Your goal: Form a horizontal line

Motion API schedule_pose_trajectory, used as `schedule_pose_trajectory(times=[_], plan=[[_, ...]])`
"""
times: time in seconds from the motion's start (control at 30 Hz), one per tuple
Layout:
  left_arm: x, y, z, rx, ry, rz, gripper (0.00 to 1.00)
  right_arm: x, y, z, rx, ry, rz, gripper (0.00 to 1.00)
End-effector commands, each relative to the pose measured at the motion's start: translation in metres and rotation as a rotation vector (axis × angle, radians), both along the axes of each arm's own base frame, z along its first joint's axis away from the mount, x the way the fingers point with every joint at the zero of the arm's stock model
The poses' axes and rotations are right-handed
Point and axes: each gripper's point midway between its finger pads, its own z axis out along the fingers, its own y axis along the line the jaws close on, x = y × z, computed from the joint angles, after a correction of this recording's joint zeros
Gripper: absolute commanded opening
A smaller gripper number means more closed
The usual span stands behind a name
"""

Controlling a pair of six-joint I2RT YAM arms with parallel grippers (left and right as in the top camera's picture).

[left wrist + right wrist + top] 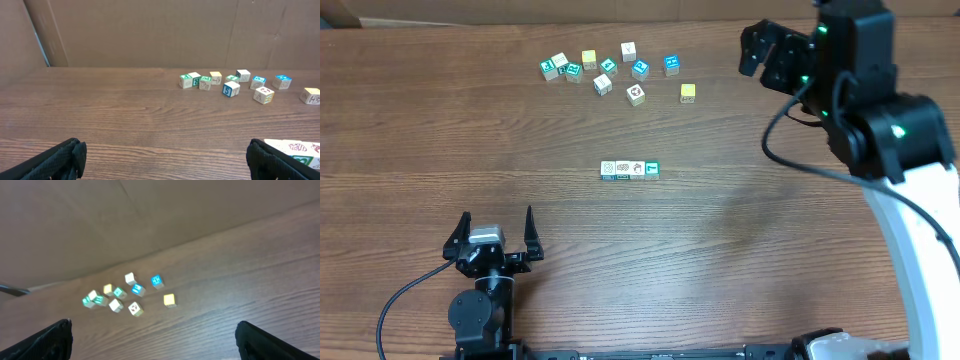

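The horizontal line [629, 169] is a straight row of tiny picture cubes touching side by side at mid-table: three white-faced, then one teal at its right end. Its edge shows at the lower right of the left wrist view [300, 150]. My left gripper [495, 238] is open and empty near the front edge, left of the row and nearer than it. My right gripper [770, 55] is raised at the far right, open and empty, well away from the row. It shows its two open fingers in the right wrist view [155, 340].
Several loose cubes [610, 72] lie scattered at the back, white, teal and blue, with a yellow cube [688, 92] at their right. They also show in the left wrist view [235, 85] and the right wrist view [127, 297]. A brown wall [150, 30] stands behind the table.
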Motion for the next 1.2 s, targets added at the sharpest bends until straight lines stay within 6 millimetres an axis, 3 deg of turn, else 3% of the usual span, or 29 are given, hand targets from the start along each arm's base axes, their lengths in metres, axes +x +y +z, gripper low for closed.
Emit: schedule_pose_trajectory(times=[0.0, 0.13, 0.23, 0.57, 0.73, 1.0, 1.17], plan=[[0.0, 0.002, -0.002, 0.023, 0.009, 0.009, 1.0, -0.014, -0.008, 0.023, 0.01, -0.061, -0.015, 1.0], [0.0, 0.002, -0.002, 0.023, 0.009, 0.009, 1.0, -0.027, -0.011, 0.038, 0.021, -0.101, -0.015, 1.0], [0.0, 0.002, -0.002, 0.023, 0.009, 0.009, 1.0, -0.039, -0.014, 0.035, 0.021, -0.102, -0.015, 1.0], [0.0, 0.002, -0.002, 0.023, 0.009, 0.009, 1.0, -0.096, -0.029, -0.052, -0.025, 0.072, -0.014, 1.0], [0.0, 0.002, -0.002, 0.023, 0.009, 0.009, 1.0, -0.128, -0.037, -0.079, -0.05, 0.165, -0.014, 1.0], [0.0, 0.002, -0.002, 0.023, 0.009, 0.009, 1.0, -0.16, -0.045, -0.087, -0.044, 0.143, -0.014, 1.0], [0.0, 0.002, -0.002, 0.023, 0.009, 0.009, 1.0, -0.164, -0.046, -0.085, -0.04, 0.13, -0.014, 1.0]])
